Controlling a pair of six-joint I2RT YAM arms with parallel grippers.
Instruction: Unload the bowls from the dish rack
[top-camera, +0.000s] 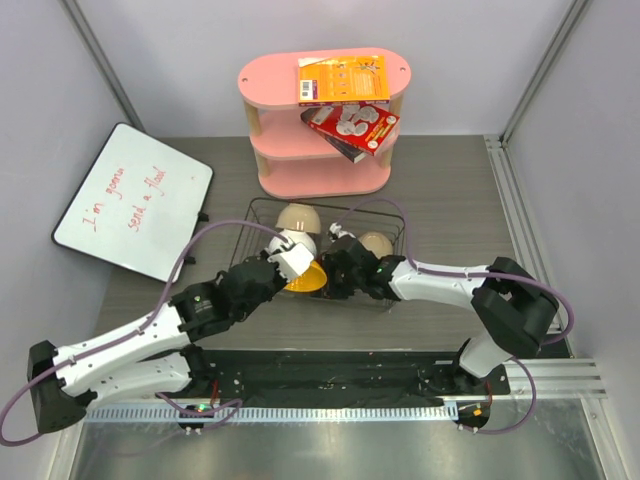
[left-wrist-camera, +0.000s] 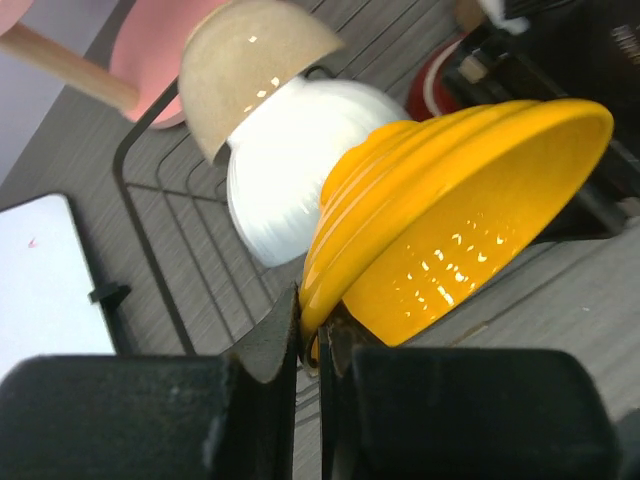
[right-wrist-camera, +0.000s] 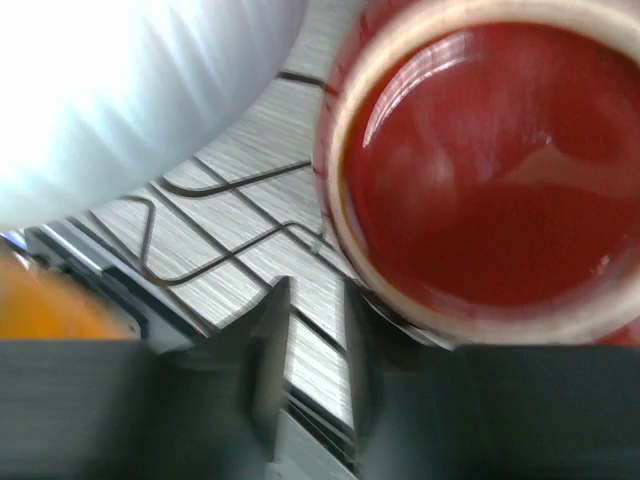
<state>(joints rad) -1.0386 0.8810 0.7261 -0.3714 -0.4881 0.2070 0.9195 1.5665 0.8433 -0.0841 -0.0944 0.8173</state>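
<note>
The black wire dish rack (top-camera: 385, 215) sits mid-table. The beige bowl (top-camera: 298, 217) and white bowl (top-camera: 289, 241) stand on edge at its left; both show in the left wrist view, beige (left-wrist-camera: 250, 70) and white (left-wrist-camera: 290, 170). My left gripper (top-camera: 296, 268) is shut on the rim of the yellow-orange bowl (left-wrist-camera: 450, 220), tilted at the rack's front (top-camera: 307, 278). The dark red bowl (right-wrist-camera: 480, 170) lies just beyond my right gripper (right-wrist-camera: 315, 300), whose jaws stand a narrow gap apart with only rack wire between them. In the top view that gripper (top-camera: 340, 262) is inside the rack.
A pink three-tier shelf (top-camera: 322, 130) with boxes stands behind the rack. A whiteboard (top-camera: 135, 200) lies at the left. The two grippers are close together over the rack's front. A metal rail (top-camera: 560, 375) runs at the right front.
</note>
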